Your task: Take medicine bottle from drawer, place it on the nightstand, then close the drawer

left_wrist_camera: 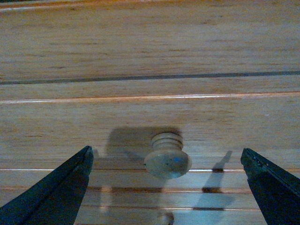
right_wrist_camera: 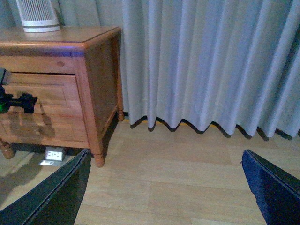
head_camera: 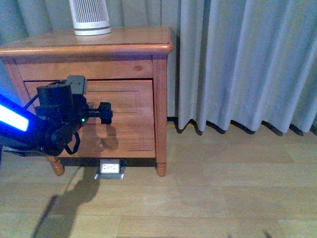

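The nightstand [head_camera: 124, 43] stands at the left, and it also shows in the right wrist view [right_wrist_camera: 96, 79]. Its upper drawer [head_camera: 130, 99] looks shut. The medicine bottle is hidden. My left gripper [head_camera: 105, 113] is open right in front of the lower drawer's front. In the left wrist view the round wooden knob [left_wrist_camera: 167, 161] sits between the spread fingers of the left gripper [left_wrist_camera: 166, 151], untouched. My right gripper [right_wrist_camera: 166, 187] is open and empty above the bare floor, off to the right of the nightstand.
A large white slatted cylinder [head_camera: 89, 20] stands on the nightstand top. The lower drawer [head_camera: 126, 139] is shut. A floor socket box [head_camera: 110, 168] lies under the nightstand. A grey curtain [head_camera: 237, 59] hangs on the right, with wooden floor [head_camera: 208, 198] in front.
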Available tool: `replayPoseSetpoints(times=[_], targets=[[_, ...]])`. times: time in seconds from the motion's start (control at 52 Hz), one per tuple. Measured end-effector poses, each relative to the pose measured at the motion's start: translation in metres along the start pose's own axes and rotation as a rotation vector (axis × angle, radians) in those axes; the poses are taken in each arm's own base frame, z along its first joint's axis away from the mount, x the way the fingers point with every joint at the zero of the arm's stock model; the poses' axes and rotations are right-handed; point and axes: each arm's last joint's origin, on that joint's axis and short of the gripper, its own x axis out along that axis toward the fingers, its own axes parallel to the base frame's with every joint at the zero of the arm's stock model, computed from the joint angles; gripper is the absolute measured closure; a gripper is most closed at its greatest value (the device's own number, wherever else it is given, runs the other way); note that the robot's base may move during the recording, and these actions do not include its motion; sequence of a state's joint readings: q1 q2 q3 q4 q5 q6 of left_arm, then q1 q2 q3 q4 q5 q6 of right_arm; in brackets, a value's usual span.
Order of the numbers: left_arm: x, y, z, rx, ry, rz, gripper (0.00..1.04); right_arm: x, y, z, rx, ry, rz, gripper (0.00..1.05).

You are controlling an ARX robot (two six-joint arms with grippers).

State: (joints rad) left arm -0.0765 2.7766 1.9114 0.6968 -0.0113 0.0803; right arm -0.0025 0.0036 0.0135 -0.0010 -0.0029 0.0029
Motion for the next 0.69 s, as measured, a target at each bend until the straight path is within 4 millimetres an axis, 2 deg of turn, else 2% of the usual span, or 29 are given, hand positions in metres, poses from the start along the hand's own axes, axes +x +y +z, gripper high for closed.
replayPoseSetpoints(times=[0.48, 0.692], targets=[[0.0083, -0.0009, -0.0043, 0.005, 0.005, -0.008, 0.07, 0.0, 0.0, 0.0, 0.0, 0.0, 0.0, 0.07], [0.0083, -0.0009, -0.0043, 0.006, 0.005, -0.008, 0.11, 0.0, 0.0, 0.0, 0.0, 0.0, 0.0, 0.07]])
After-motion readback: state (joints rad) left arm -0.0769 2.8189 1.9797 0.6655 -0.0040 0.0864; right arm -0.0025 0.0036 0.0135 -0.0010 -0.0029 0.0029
